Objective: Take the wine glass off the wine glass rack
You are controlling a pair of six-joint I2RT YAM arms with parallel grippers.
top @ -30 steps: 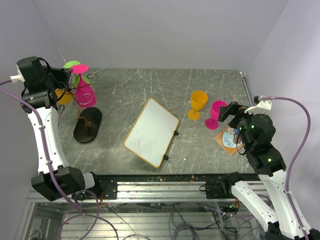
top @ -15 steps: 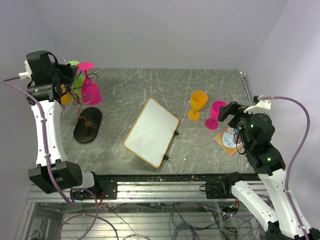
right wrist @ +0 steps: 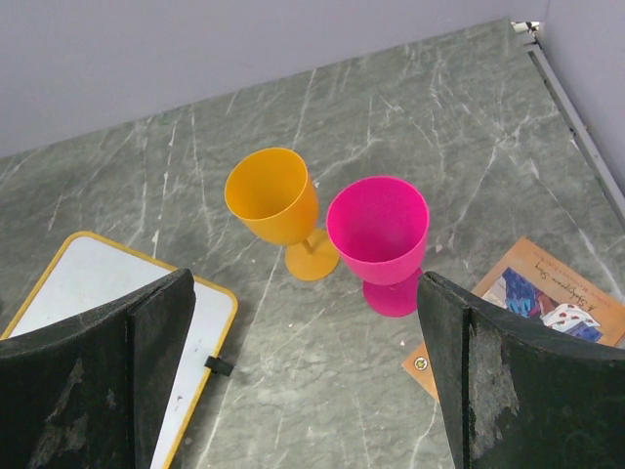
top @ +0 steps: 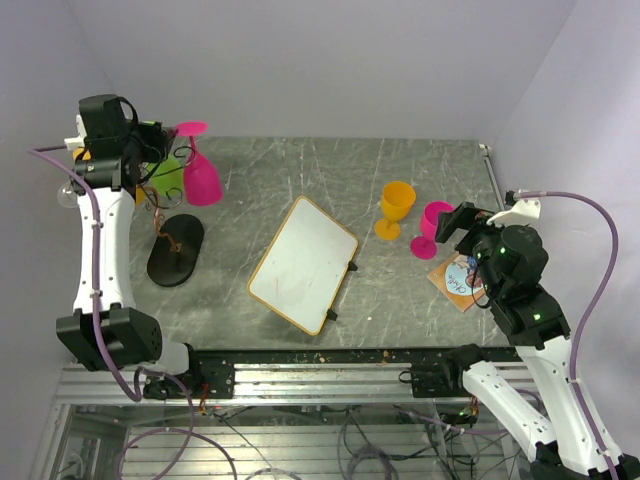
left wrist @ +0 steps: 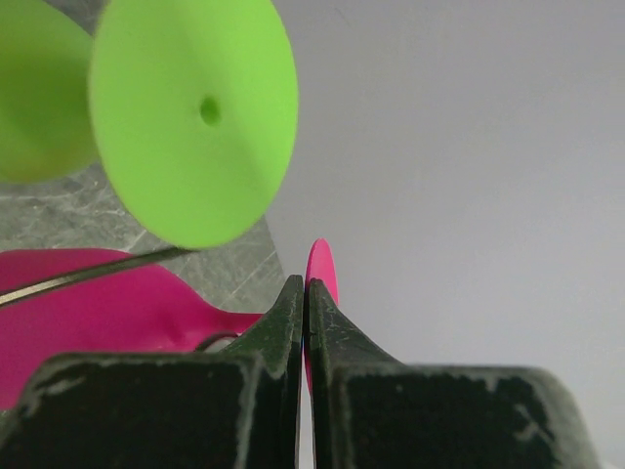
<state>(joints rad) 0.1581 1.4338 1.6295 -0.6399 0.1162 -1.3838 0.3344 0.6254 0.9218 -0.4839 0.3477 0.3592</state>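
Note:
The wine glass rack (top: 174, 249) stands at the far left, a thin wire tree on a black oval base. A pink wine glass (top: 201, 177) hangs upside down just right of the rack's arms, its foot (top: 190, 128) uppermost. My left gripper (top: 158, 140) is shut on its stem; in the left wrist view the pink stem (left wrist: 229, 322) runs into the closed fingertips (left wrist: 291, 303). A green glass (left wrist: 195, 107) still hangs on the rack, with a wire arm (left wrist: 88, 275) crossing below it. My right gripper (top: 455, 222) stands open at the right, holding nothing.
A yellow-framed whiteboard (top: 303, 262) lies mid-table. An orange glass (right wrist: 271, 198) and a second pink glass (right wrist: 381, 231) stand upright side by side at the right, next to a booklet (right wrist: 547, 308). Walls close in on the left, back and right.
My left gripper has swung to the right and further back with the pink glass in it. The glass has come away from the rack's arms. The right arm has not moved.

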